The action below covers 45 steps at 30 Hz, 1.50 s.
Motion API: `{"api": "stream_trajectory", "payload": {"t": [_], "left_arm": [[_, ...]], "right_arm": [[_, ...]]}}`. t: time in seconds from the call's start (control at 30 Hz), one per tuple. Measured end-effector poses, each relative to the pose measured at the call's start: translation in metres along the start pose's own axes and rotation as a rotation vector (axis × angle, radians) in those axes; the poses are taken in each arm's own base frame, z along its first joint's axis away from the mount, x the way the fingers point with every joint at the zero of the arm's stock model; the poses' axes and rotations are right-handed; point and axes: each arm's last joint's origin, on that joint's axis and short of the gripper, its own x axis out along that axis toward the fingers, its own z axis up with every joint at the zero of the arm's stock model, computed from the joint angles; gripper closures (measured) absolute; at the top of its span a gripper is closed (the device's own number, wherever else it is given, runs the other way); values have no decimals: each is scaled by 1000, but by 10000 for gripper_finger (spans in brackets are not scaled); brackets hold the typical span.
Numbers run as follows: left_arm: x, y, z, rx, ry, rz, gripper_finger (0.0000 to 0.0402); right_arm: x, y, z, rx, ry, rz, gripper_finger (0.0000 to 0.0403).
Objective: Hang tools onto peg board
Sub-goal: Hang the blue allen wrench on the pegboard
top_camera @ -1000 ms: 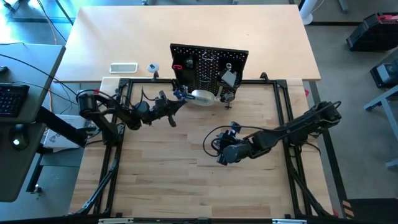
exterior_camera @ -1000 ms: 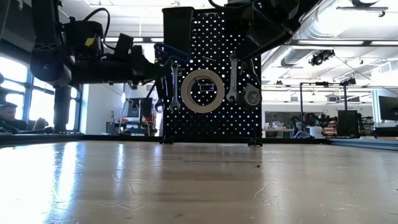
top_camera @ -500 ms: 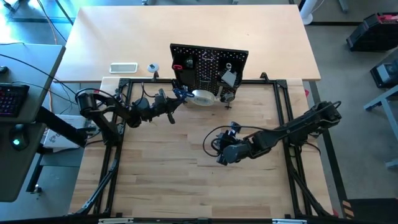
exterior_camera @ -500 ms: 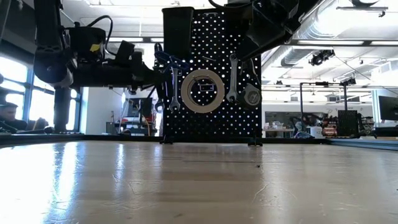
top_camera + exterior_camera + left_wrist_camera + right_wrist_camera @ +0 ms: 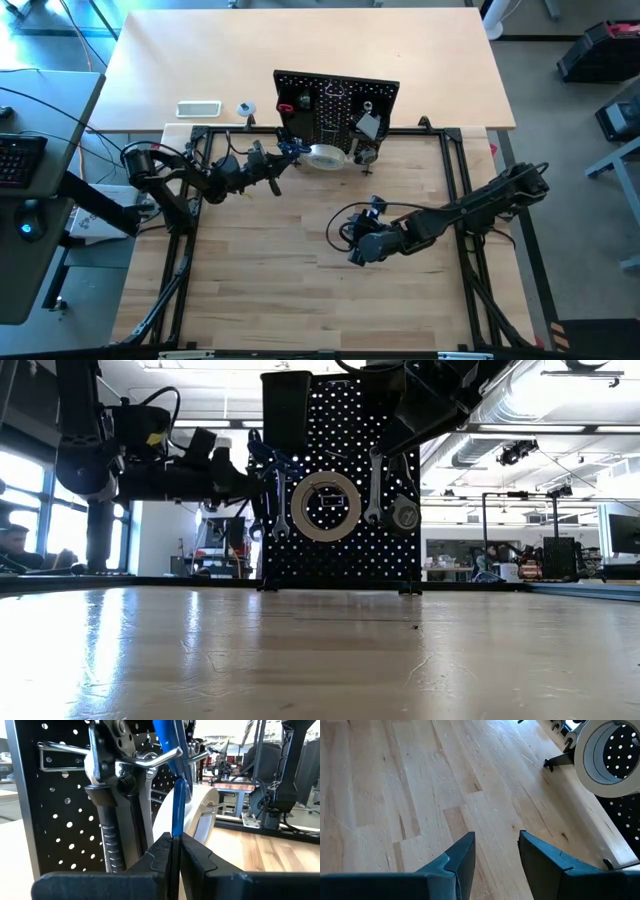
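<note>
While hooking on, the left gripper [image 5: 175,851] pinched the blue-handled pliers against the peg board's [image 5: 335,100] left edge; right gripper [image 5: 496,851] idled mid-table, parted, empty.

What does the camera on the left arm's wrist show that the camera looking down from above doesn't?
Only the left wrist view shows the left gripper with its jaws pinched on a blue handle of the pliers, close to a metal hook and a dark-handled tool hanging on the peg board.

Only the high view shows the whole table, the right gripper waiting over bare wood, and a white slab behind the board.

Both show the peg board and the tape roll.
</note>
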Motion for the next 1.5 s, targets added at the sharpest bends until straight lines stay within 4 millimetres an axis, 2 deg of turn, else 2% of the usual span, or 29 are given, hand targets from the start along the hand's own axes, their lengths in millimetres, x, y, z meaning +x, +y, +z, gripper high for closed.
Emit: {"api": "stream_trajectory", "payload": {"t": [0.63,1.1,1.5], "left_arm": [[0,0,-6,-3,64,5,373],[0,2,-6,-28,61,66,265],[0,2,-6,-53,59,75,235]], "right_arm": [[0,1,2,11,-14,7,256],[0,1,2,11,-14,7,256],[0,1,2,9,-14,7,256]]}}
